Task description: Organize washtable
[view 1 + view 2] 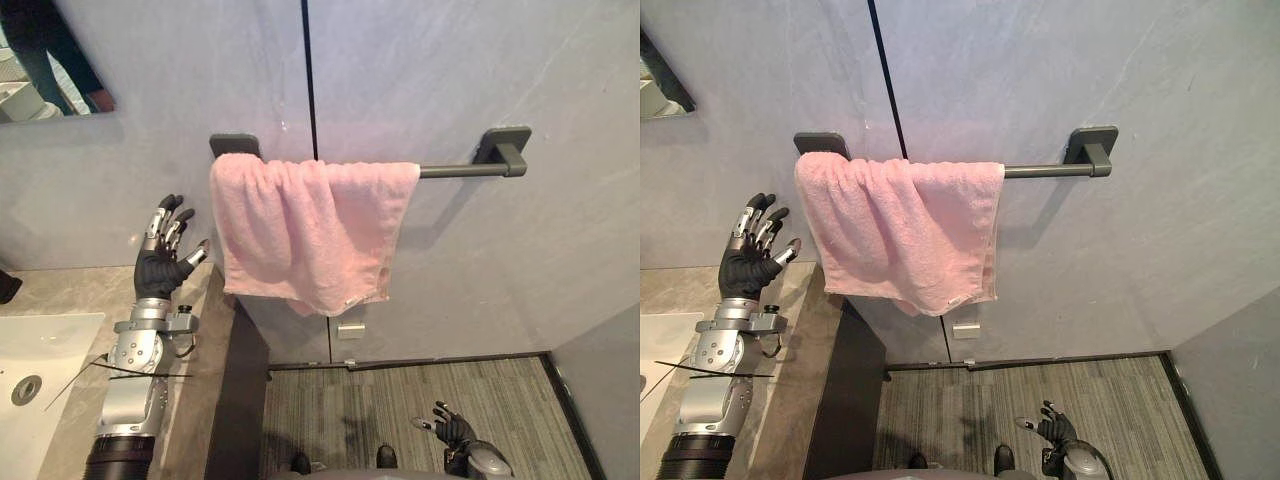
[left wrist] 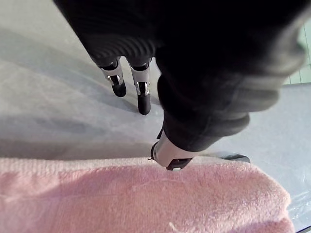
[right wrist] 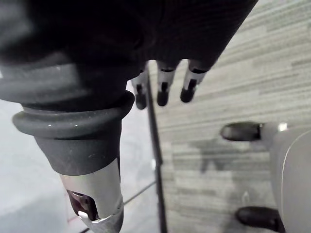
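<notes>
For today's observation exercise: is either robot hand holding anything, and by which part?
Nothing is held. The left hand is raised beside the pink towel, fingers straight, gripping nothing; the right hand hangs open low over the floor.

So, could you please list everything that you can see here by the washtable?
towel: one, pink, draped over the left part of the towel bar
towel bar: one, dark grey, on the grey wall
mirror: one, on the wall, upper left
wall plate: one, white, below the towel
sink: one, white, set in the countertop
countertop: one, beige stone, below the mirror
floor: grey, striped, lower right
left hand: open, raised beside the towel's left edge
right hand: open, low over the floor
</notes>
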